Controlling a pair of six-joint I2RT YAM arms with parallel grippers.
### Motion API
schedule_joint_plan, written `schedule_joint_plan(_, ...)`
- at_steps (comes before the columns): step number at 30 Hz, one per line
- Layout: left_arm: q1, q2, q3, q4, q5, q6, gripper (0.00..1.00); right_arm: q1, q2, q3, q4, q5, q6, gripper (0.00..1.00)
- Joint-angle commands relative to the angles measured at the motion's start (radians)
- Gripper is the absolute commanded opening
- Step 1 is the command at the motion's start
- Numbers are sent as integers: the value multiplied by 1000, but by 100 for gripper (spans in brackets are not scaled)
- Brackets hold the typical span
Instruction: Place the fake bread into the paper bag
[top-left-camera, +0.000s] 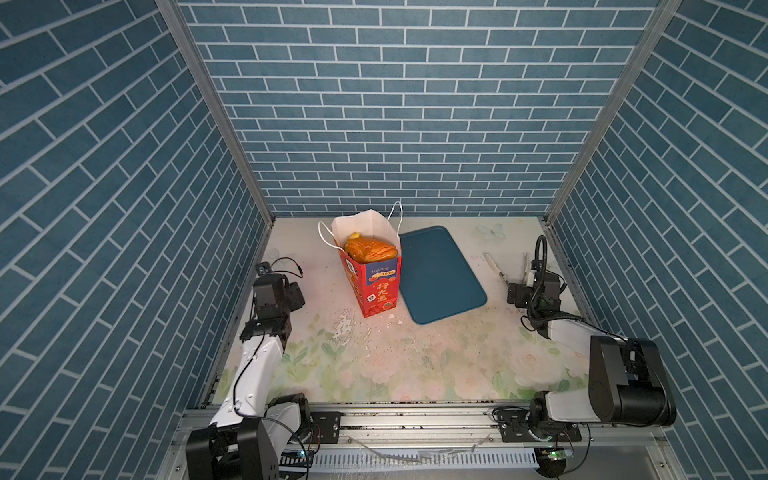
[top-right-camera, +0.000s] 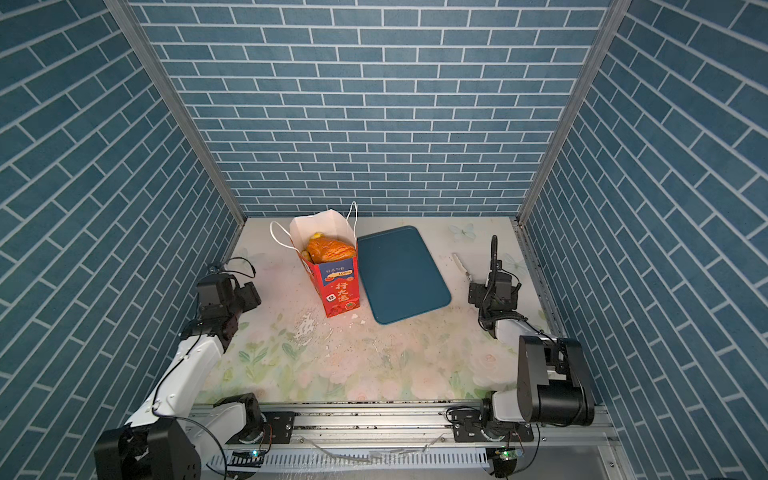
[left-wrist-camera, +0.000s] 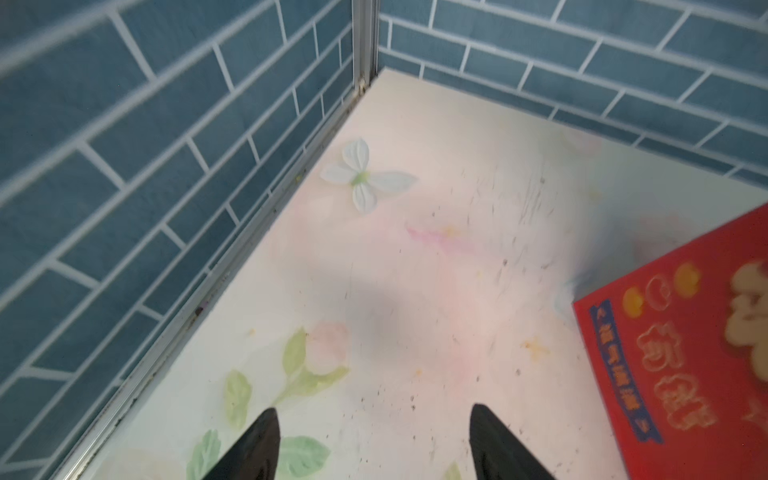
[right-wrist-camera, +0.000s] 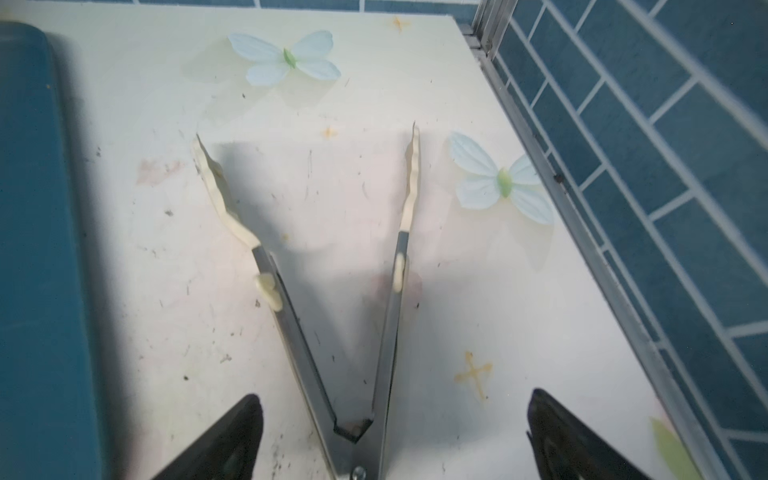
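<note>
The paper bag (top-left-camera: 376, 291) (top-right-camera: 338, 291) stands upright at the table's back middle, red with white cord handles. Fake bread (top-left-camera: 370, 249) (top-right-camera: 330, 249), glossy golden-orange, fills its open top; I see none outside the bag. In the left wrist view my left gripper (left-wrist-camera: 374, 407) is open over bare tabletop, with the bag's red face (left-wrist-camera: 685, 353) off to one side and apart from the fingers. My right gripper (right-wrist-camera: 394, 394) is open wide near the right wall. Metal tongs (right-wrist-camera: 293, 332) lie between its fingers, touching neither.
A dark teal tray (top-left-camera: 440, 274) (top-right-camera: 401, 274) lies bare just right of the bag, its edge showing in the right wrist view (right-wrist-camera: 37, 249). The tongs (top-left-camera: 494, 266) (top-right-camera: 461, 264) rest between tray and right wall. White crumbs speckle the table in front of the bag.
</note>
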Motion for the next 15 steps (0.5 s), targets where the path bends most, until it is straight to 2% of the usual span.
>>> schedule_joint_plan(1,-87,59,-93,353,-155,99,75,-4,40,-87,365,-61,-11,99)
schedule_joint_plan(3,-132,116,-145,508,-180,129,75,-5,83,-168,560,-53,-5,99)
schedule_joint_plan(5,-159,191,-196,692,-196,159,75,-7,142,-229,747,-94,-16,99)
schedule_joint_plan(9,-191,319,-268,984,-201,195,77,-9,113,-159,561,-30,2,99)
schedule_joint_plan(12,-191,451,-300,1176,-174,211,77,-10,114,-153,550,-15,12,99)
schedule_joint_plan(15,-197,531,-299,1253,-166,230,78,-9,121,-116,495,-5,14,99)
